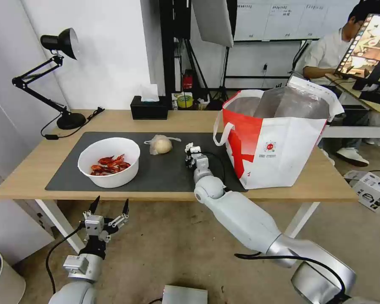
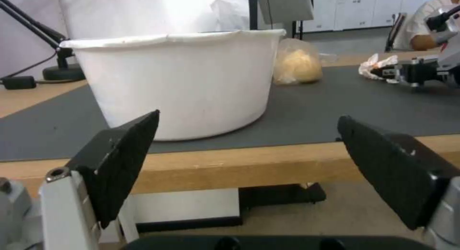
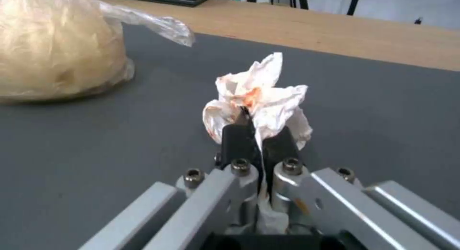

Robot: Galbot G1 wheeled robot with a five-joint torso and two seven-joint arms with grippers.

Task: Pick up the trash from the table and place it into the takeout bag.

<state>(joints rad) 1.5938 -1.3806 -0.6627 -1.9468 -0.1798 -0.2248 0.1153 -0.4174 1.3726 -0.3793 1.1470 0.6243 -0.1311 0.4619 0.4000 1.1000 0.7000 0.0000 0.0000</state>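
Observation:
My right gripper (image 1: 191,150) (image 3: 254,119) is shut on the crumpled white tissue (image 3: 258,95) (image 2: 376,65), stained orange, low over the dark grey mat (image 1: 164,173). The bun in its clear bag (image 1: 161,145) (image 3: 53,52) (image 2: 297,65) lies just beyond, to its left. On the mat's left stands the white bowl of red crayfish shells (image 1: 109,161) (image 2: 177,84). The white and red takeout bag (image 1: 278,139) stands open on the table's right. My left gripper (image 1: 109,207) (image 2: 247,171) hangs open below the table's front edge (image 1: 156,196), facing the bowl.
A black tissue box (image 1: 149,107) and a black desk lamp (image 1: 57,76) stand along the back of the table. A light stand and cables are behind it. A person sits at a desk at the far right. A cardboard box (image 1: 372,190) lies on the floor to the right.

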